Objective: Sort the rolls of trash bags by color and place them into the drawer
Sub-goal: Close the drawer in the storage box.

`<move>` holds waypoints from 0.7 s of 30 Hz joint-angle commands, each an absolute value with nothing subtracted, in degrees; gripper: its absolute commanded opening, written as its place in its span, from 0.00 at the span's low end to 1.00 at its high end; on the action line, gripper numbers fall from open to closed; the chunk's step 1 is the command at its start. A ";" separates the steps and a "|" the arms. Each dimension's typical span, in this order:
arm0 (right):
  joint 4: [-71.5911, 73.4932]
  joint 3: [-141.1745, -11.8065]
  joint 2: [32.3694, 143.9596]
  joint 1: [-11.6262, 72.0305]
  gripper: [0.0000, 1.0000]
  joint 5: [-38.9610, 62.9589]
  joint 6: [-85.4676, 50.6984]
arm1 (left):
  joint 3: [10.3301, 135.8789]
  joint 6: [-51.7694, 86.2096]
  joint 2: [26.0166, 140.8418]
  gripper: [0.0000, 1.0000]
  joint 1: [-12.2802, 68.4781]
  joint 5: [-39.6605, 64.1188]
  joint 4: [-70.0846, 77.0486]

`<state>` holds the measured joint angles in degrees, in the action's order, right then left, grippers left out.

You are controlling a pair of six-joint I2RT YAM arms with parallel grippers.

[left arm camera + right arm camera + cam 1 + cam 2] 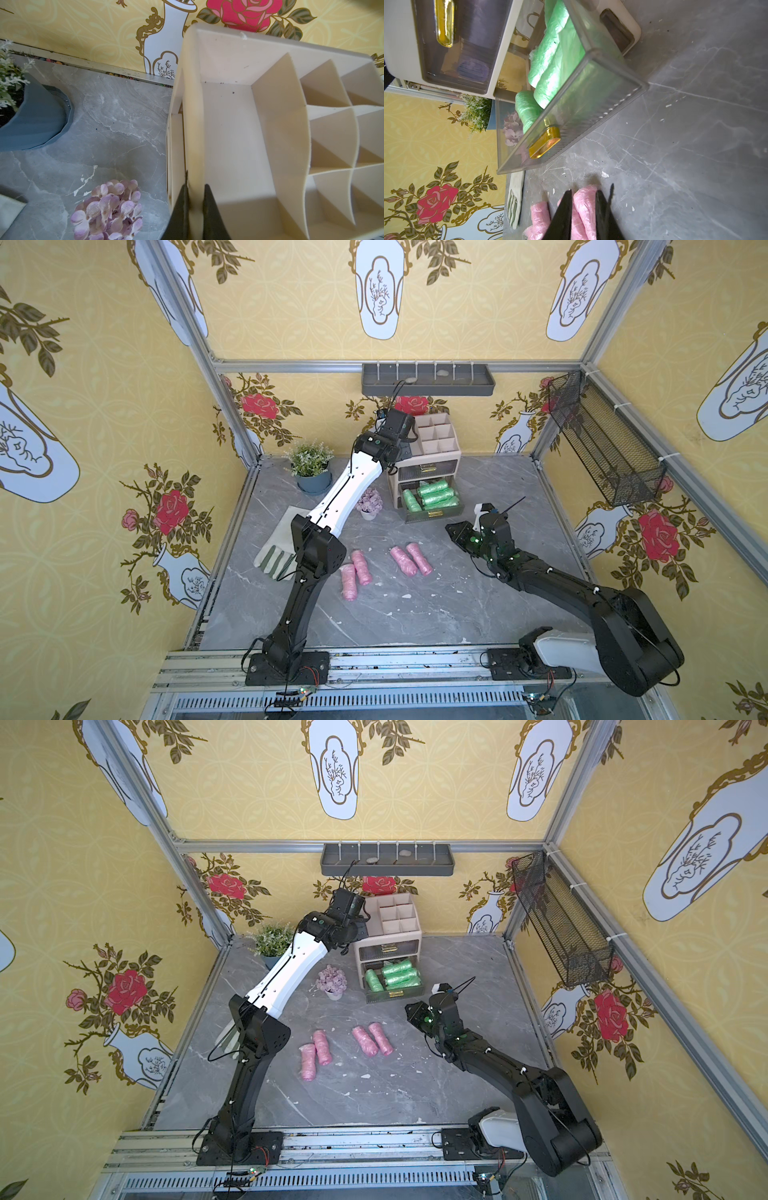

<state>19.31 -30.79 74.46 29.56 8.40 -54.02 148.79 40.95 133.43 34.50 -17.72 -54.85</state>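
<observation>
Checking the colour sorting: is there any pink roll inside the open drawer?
No, the open drawer holds only green rolls; the four pink rolls lie on the table.

Left claw extended forward, pinched shut; right claw hovers narrowly parted.

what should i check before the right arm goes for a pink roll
1. Left gripper steadying the organizer, jaws clamped on its wall: ok.
2. Right gripper empty, jaws slightly apart: ok.
3. Four pink rolls loose on the table: ok.
4. Each one free of its neighbours: not ok, they lie in close pairs.
5. Lower drawer open, holding only green rolls: ok.
6. Free drawer for pink: cannot tell, the upper drawer is closed.
</observation>
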 commanded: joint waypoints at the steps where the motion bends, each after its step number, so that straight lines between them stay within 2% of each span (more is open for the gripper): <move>1: 26.91 -31.76 77.35 29.60 0.23 8.35 -54.62 | 148.35 40.29 133.33 0.06 34.28 -17.28 -56.77; 21: 35.96 -41.99 92.38 28.45 0.24 11.58 -54.98 | 152.05 40.08 136.22 0.04 34.19 -15.00 -57.66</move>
<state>31.07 -40.69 91.46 28.91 11.53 -55.46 151.81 40.34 135.09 34.30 -16.47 -56.03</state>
